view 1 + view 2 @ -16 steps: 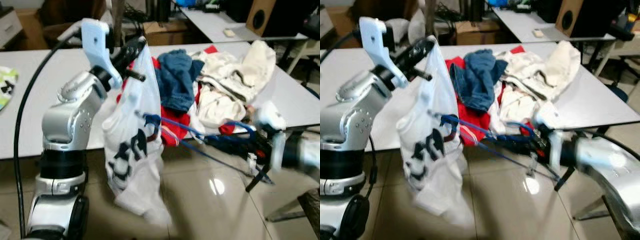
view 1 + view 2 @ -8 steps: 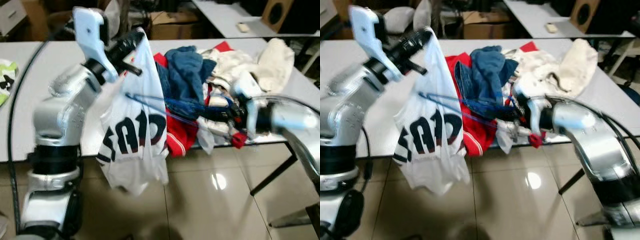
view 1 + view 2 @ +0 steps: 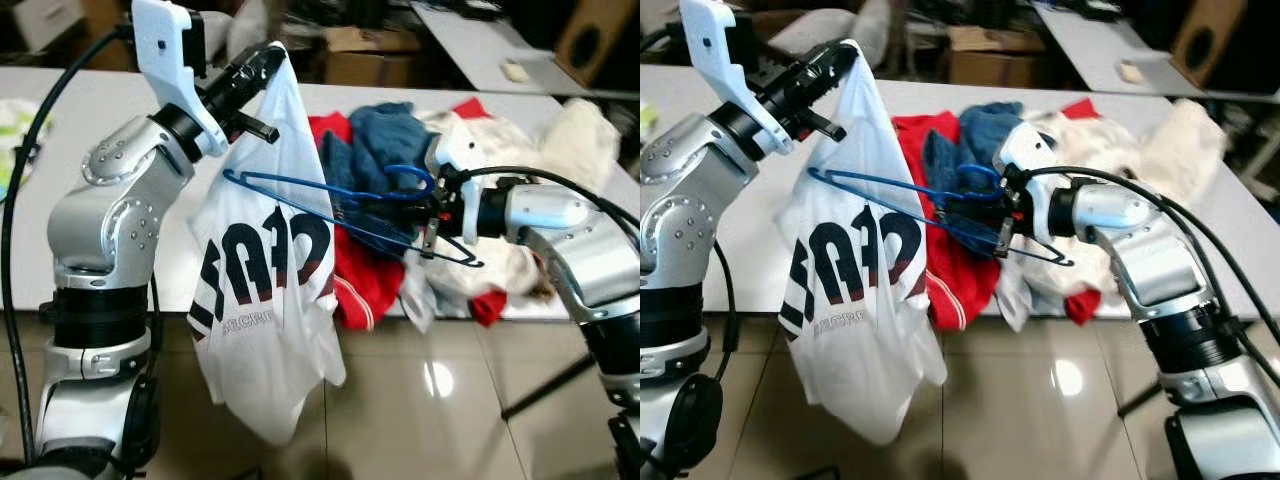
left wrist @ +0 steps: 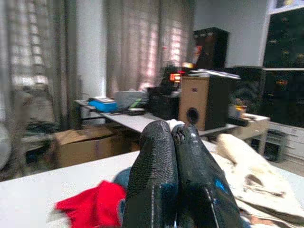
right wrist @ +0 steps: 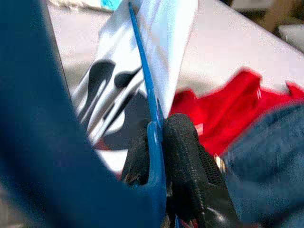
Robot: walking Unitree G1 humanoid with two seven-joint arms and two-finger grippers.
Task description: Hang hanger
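Jaws of my left gripper (image 3: 272,60) were clamped on the top of a white printed shirt (image 3: 262,290), dangling it beside the tabletop (image 3: 90,120). My right gripper (image 3: 980,222) pinched a blue hanger (image 3: 900,200), its far end against the shirt, above a clothes pile (image 3: 480,170).

Both eye views look forward and down, sharing the clothes-strewn surface (image 3: 120,110). Each wrist view looks closely along its pincer's black fingers (image 4: 161,185).
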